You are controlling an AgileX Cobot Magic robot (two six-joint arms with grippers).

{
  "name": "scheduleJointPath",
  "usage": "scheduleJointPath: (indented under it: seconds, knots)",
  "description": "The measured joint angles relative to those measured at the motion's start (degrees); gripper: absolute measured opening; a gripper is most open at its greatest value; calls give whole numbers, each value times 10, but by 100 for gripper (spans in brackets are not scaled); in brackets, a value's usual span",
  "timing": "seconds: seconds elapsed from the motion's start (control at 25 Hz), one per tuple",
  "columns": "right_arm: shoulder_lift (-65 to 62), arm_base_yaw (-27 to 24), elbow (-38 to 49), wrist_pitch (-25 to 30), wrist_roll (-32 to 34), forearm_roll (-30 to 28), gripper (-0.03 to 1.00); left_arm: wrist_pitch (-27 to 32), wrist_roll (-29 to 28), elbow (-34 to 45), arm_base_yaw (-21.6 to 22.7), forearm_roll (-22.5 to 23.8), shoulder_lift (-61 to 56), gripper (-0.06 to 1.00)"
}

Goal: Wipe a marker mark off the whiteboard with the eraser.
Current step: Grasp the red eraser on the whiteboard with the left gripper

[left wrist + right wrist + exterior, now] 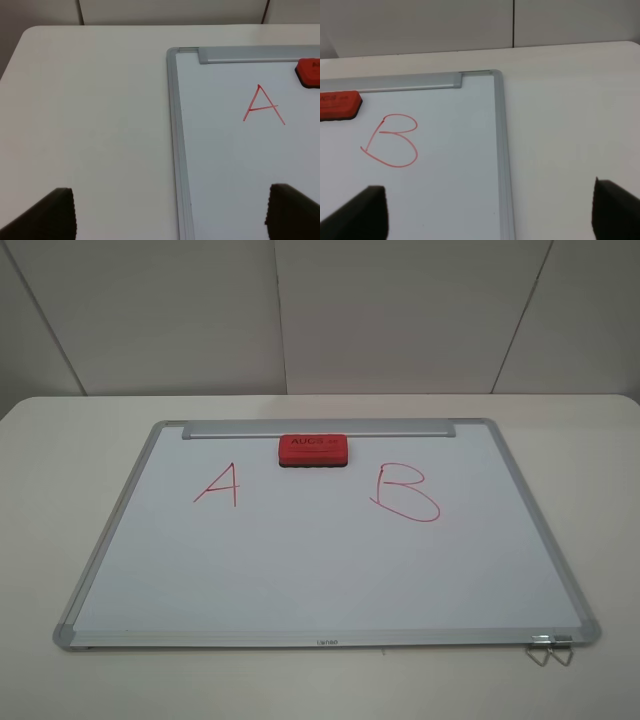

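Observation:
The whiteboard lies flat on the table, its silver tray strip along the far edge. The red eraser rests on the board just in front of that strip, near the middle. The marker mark, a thin red "A", is drawn to the eraser's left; it also shows in the left wrist view. Neither arm appears in the exterior high view. My left gripper is open, its dark fingertips straddling the board's left frame. My right gripper is open over the board's right frame.
A red letter "B" is drawn on the right half of the board. Two metal hanger clips stick out at the board's near right corner. The white table surrounds the board, with a wall behind it.

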Motion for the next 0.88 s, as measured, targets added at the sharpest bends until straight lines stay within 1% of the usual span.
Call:
scheduleJointPath:
  seconds: [0.88]
  knots:
    - [0, 0, 0, 0, 0, 0, 72, 0, 0, 0, 0, 0, 0, 76]
